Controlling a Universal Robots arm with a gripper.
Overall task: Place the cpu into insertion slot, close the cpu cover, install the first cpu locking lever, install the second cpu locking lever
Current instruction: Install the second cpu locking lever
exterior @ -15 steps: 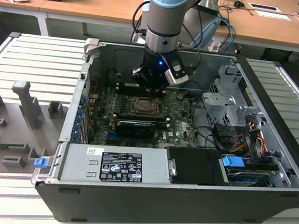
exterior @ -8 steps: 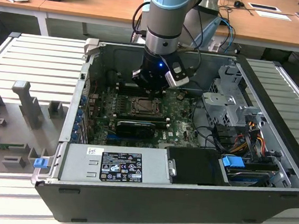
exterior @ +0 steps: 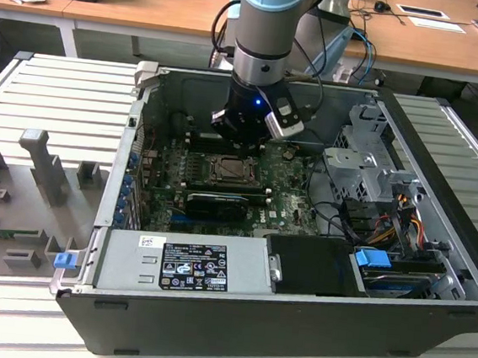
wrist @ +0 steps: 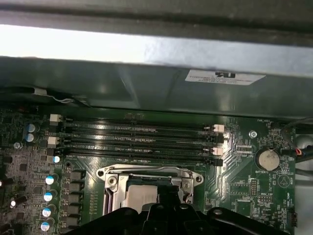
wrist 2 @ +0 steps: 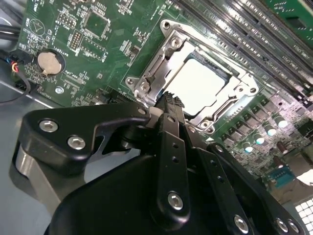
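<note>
Closest to you in the second wrist view, your gripper [wrist 2: 168, 100] has its black fingers pressed together, nothing pinched between them, the tip poised at the edge of the cpu cover [wrist 2: 146, 81]. That silver frame lies flat over the insertion slot [wrist 2: 221, 74], and the cpu [wrist 2: 198, 83] sits seated inside, its pale face showing through the window. Beyond the socket, the long black memory slots [wrist: 142, 139] run side by side across the green motherboard [wrist 2: 98, 49]. In the exterior view, the arm [exterior: 266, 29] reaches down into the open computer case [exterior: 436, 240], which rests on the ribbed bench [exterior: 52, 102].
</note>
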